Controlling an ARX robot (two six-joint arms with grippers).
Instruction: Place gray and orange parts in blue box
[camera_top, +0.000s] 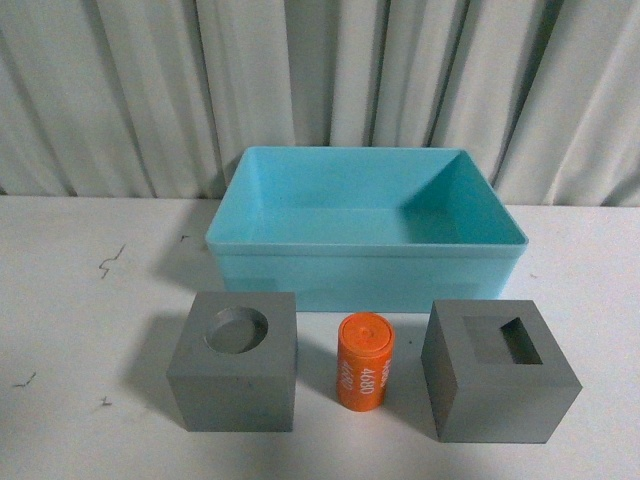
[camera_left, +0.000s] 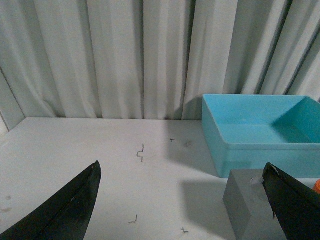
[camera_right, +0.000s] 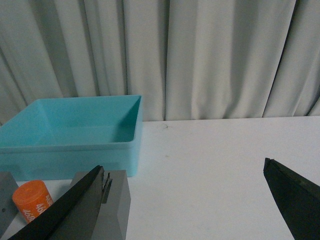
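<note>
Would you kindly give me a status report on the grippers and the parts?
Left gripper open, right gripper open, both empty. Round-recess gray cube, orange cylinder, rectangular-recess gray cube outside blue box. Nothing blocking it.

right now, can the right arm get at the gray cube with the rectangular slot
Probably yes. The right claw is open, and the gray cube stands uncovered just ahead of it. The orange cylinder stands apart beside it and the blue box sits behind, so nothing seems to block it.
</note>
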